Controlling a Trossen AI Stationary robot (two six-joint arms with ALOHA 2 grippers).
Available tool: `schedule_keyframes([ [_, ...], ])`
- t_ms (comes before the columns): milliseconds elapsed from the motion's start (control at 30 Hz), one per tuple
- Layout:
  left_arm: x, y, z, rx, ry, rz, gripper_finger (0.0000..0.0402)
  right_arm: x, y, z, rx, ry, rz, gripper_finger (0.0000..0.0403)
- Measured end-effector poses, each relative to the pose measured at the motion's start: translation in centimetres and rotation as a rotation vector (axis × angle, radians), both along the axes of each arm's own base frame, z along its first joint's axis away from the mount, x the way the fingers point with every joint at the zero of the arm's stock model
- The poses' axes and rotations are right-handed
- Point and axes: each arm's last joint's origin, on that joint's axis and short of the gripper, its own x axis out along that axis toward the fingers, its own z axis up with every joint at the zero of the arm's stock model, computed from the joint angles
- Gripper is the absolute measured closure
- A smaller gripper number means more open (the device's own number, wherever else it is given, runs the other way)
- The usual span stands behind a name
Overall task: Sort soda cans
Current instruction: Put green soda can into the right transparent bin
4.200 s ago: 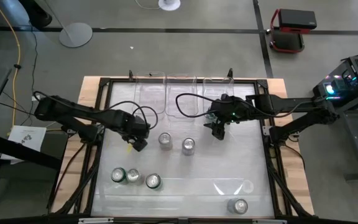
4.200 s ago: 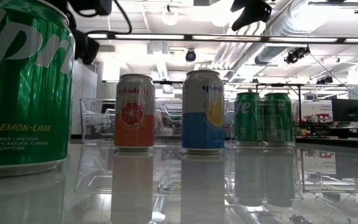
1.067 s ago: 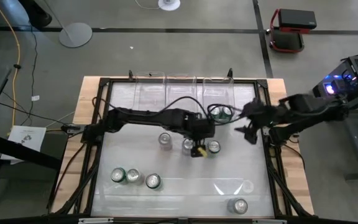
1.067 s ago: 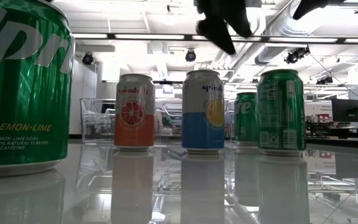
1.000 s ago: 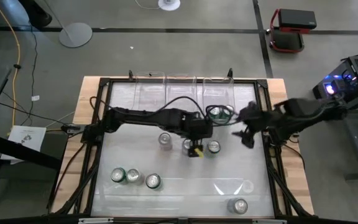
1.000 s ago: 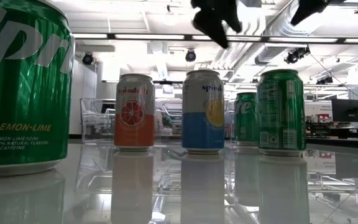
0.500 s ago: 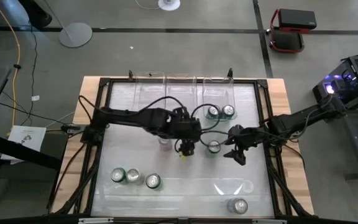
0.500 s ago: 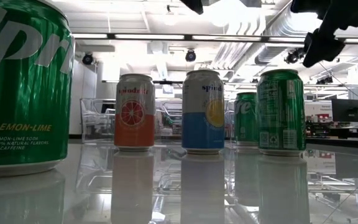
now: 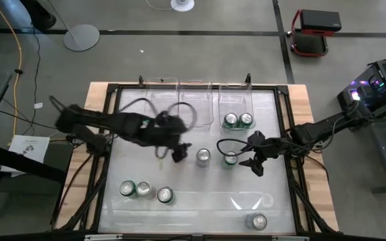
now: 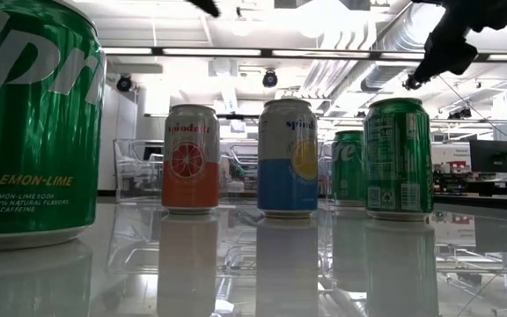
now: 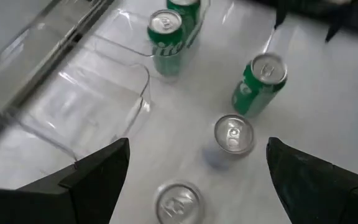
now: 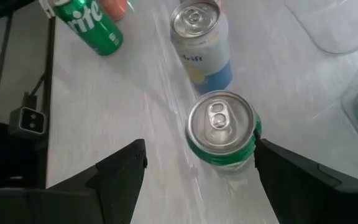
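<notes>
Green can below open right gripper

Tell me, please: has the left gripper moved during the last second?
Yes. The left gripper has drawn back toward the table's left side: it was between the blue-and-white can and the green can, and is now left of both.

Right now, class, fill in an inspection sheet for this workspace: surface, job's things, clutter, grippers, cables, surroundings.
Surface: glossy table, wooden edges.
Job's things: two green cans in the right clear bin; green can and blue-and-white can mid-table; three cans front left; one can front right.
Clutter: nothing seen.
Grippers: left gripper open, empty; right gripper open above the mid-table green can.
Cables: looped along both arms.
Surroundings: grey floor, red case.
</notes>
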Motion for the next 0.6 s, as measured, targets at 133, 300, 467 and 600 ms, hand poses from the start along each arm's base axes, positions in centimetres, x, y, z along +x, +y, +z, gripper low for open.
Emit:
schedule_keyframes([
  [133, -3.4, 0.6, -0.1, -0.079, -0.154, 0.109, 0.0049, 0.4, 0.1, 0.4, -0.014, -0.056, 0.047, 0.0114],
  [300, -5.8, 1.0, 0.4, -0.092, -0.271, 0.188, 0.0049, 1.1, 0.3, 0.6, -0.143, -0.126, 0.159, 0.0114],
  [467, -6.4, 1.2, 0.6, -0.109, -0.293, 0.211, 0.0049, 2.1, -0.3, -0.4, -0.099, -0.058, 0.153, 0.0108],
  [600, -6.2, 1.1, 0.4, -0.118, -0.283, 0.204, 0.0049, 3.2, -0.4, -1.4, -0.087, -0.012, 0.171, 0.0087],
])
